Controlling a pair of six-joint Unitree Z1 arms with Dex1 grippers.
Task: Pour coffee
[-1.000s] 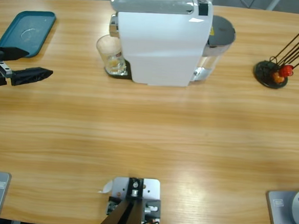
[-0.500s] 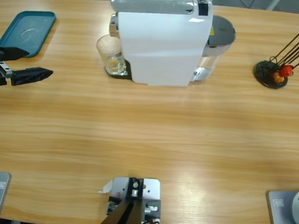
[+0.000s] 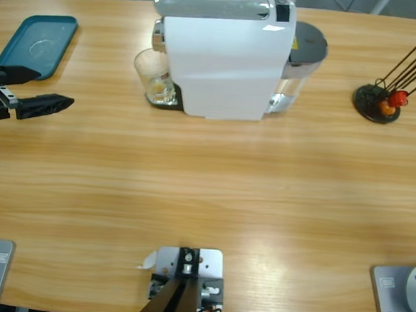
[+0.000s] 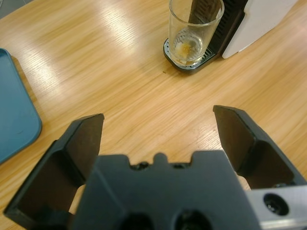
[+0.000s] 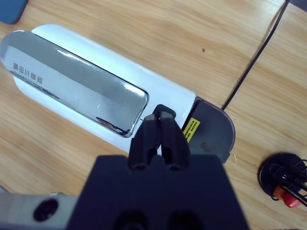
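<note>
Hovered wide open at the table's [image 3: 212, 192] left edge, left gripper [image 4: 158, 125]; glass [image 4: 195, 29] well ahead across bare wood. Right gripper [image 5: 160, 125] pinched shut above coffee machine [image 5: 96, 91].

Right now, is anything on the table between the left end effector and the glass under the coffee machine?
Nothing visible. Only bare tabletop lies between the open left end effector and the glass, which stands on the drip tray of the coffee machine. The teal tray sits off to one side.

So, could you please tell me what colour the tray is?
The tray is teal blue, clearest in the high view.
</note>
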